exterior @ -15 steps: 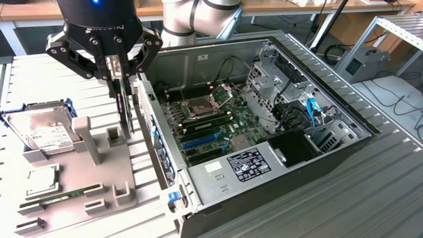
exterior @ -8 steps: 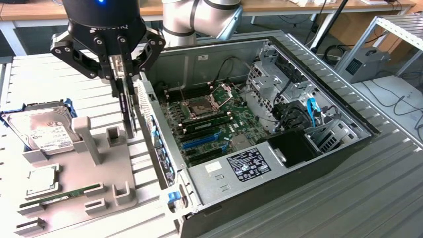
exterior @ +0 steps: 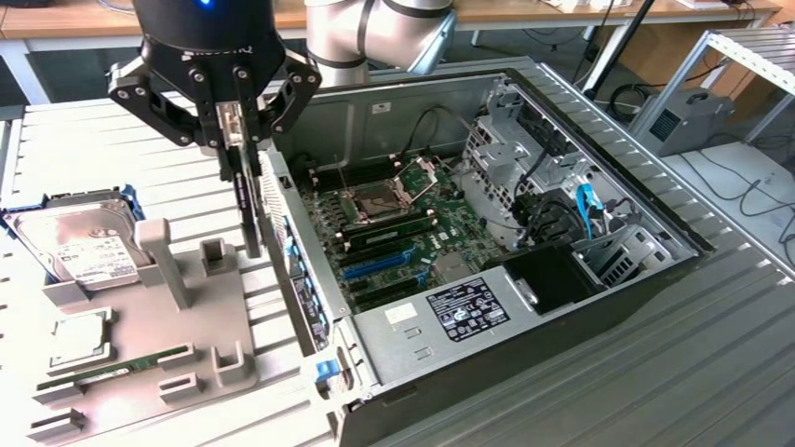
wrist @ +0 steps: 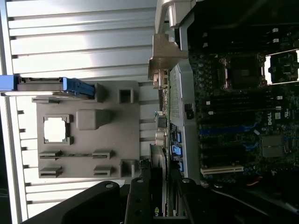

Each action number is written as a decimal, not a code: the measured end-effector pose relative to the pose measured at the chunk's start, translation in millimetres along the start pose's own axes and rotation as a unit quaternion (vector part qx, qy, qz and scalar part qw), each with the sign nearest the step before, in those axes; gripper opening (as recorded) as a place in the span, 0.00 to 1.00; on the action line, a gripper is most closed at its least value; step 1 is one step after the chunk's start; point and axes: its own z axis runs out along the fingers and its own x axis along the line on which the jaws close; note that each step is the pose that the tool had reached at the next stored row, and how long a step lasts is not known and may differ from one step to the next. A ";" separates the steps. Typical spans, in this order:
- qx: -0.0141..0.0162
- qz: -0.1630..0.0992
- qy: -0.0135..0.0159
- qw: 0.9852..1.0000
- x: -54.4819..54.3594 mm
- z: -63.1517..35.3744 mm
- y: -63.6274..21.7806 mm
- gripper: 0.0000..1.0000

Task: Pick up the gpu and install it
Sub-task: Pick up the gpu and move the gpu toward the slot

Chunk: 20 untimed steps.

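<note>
Gripper [exterior: 235, 135], half-closed, clamps the gpu [exterior: 249, 209] hanging upright beneath it, just outside the case [exterior: 372, 346]; slots [exterior: 372, 266] toward the exterior view's right.

Black gripper [exterior: 236, 140] with a blue light [exterior: 199, 4] — silver-grey arm [exterior: 372, 33] joints.

The gpu [exterior: 249, 200] hangs between the tray [exterior: 149, 331] and the computer case [exterior: 546, 345].

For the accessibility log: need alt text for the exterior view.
The robot gripper holds the gpu upright and edge-on, beside the edge of an open PC case with its motherboard exposed. At the exterior view's left, a grey parts fixture carries a RAM stick, with a hard drive beside it.
</note>
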 end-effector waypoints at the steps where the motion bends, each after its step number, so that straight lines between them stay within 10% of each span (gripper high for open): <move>1: 0.000 0.000 0.000 1.000 -0.5 0.0 0.0 0.26; 20: 0.000 0.000 0.000 1.000 -13.8 0.4 1.1 0.26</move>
